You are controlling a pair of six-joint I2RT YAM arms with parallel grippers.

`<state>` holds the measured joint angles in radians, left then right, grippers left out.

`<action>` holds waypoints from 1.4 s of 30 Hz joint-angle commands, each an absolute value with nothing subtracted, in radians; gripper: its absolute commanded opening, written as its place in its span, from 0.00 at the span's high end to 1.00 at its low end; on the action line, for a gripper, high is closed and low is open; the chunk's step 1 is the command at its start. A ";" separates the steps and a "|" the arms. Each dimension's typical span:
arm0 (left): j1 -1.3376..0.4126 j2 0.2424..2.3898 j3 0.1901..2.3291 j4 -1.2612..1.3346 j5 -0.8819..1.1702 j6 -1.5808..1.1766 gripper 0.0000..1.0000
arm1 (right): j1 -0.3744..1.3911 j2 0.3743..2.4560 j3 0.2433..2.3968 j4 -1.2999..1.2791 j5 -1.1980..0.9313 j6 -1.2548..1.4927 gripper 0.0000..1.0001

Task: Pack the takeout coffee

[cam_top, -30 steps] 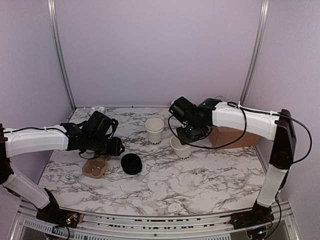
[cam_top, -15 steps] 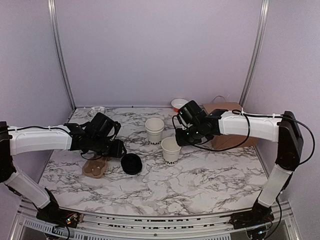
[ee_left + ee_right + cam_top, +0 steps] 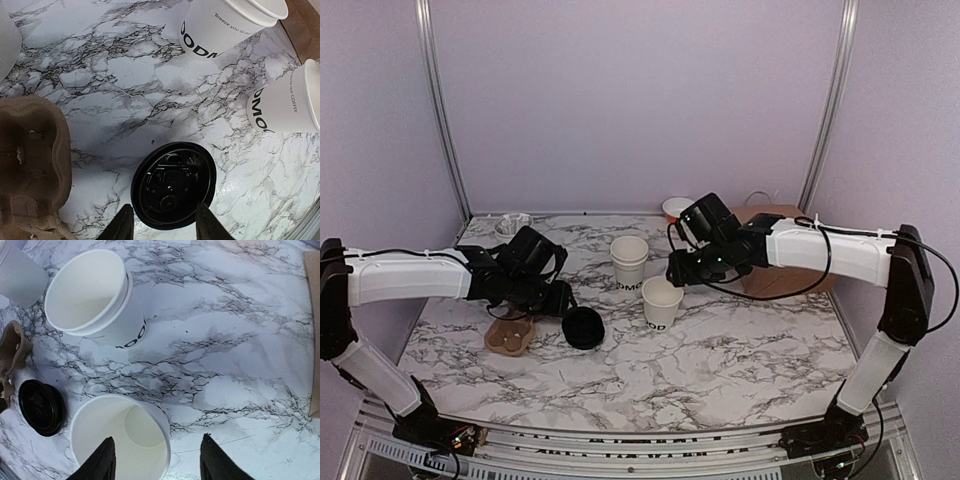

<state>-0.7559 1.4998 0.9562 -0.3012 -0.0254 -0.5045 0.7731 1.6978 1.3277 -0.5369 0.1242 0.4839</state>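
Observation:
The takeout coffee cup (image 3: 661, 302), a single white cup with black lettering, stands open-topped on the marble table (image 3: 740, 360); it also shows in the wrist views (image 3: 120, 440) (image 3: 287, 102). My right gripper (image 3: 682, 272) (image 3: 159, 462) hovers open just above it, one finger over the cup's mouth, the other outside its rim. A loose black lid (image 3: 583, 327) (image 3: 173, 185) lies flat on the table. My left gripper (image 3: 560, 300) (image 3: 162, 225) is open just above the lid's near edge, holding nothing.
A stack of white cups (image 3: 629, 262) (image 3: 92, 295) stands behind the single cup. A brown pulp cup carrier (image 3: 510, 335) (image 3: 30, 160) lies left of the lid. A cardboard box (image 3: 775, 272) sits at the right rear, a small bowl (image 3: 677, 207) and a clear cup (image 3: 513, 222) along the back.
My right gripper carried the single cup leftward and forward, set it down and opened. The left gripper edged slightly toward the lid.

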 commanded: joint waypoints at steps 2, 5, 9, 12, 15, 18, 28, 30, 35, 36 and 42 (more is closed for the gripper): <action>-0.766 1.536 1.001 -0.341 -0.053 -0.478 0.58 | 0.773 1.621 1.379 -0.514 0.154 0.455 0.36; -0.767 1.549 1.007 -0.358 -0.096 -0.470 0.58 | 0.773 1.585 1.368 -0.484 0.155 0.445 0.22; -0.767 1.572 1.011 -0.378 -0.130 -0.459 0.59 | 0.773 1.514 1.322 -0.408 0.164 0.442 0.03; -0.767 1.588 1.012 -0.381 -0.129 -0.454 0.59 | 0.772 1.442 1.268 -0.328 0.187 0.446 0.00; -0.767 1.612 1.020 -0.381 -0.117 -0.450 0.60 | 0.772 1.387 1.226 -0.271 0.216 0.449 0.00; -0.767 1.634 1.025 -0.380 -0.114 -0.448 0.61 | 0.769 1.357 1.198 -0.240 0.235 0.449 0.00; -0.770 1.682 1.041 -0.368 -0.114 -0.451 0.65 | 0.770 1.312 1.154 -0.198 0.221 0.438 0.00; -0.772 1.688 1.042 -0.367 -0.116 -0.452 0.66 | 0.770 1.308 1.148 -0.191 0.217 0.433 0.00; -0.777 1.697 1.039 -0.367 -0.127 -0.453 0.68 | 0.770 1.302 1.144 -0.183 0.212 0.430 0.00; -0.778 1.700 1.039 -0.366 -0.128 -0.455 0.69 | 0.770 1.302 1.143 -0.181 0.211 0.430 0.00; -0.786 1.704 1.043 -0.361 -0.135 -0.459 0.72 | 0.769 1.298 1.136 -0.172 0.206 0.432 0.00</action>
<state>-0.7792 1.6894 1.0187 -0.3489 -0.1150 -0.4599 0.7731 1.3220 1.1404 -0.2070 0.2108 0.4404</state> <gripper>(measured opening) 0.290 0.997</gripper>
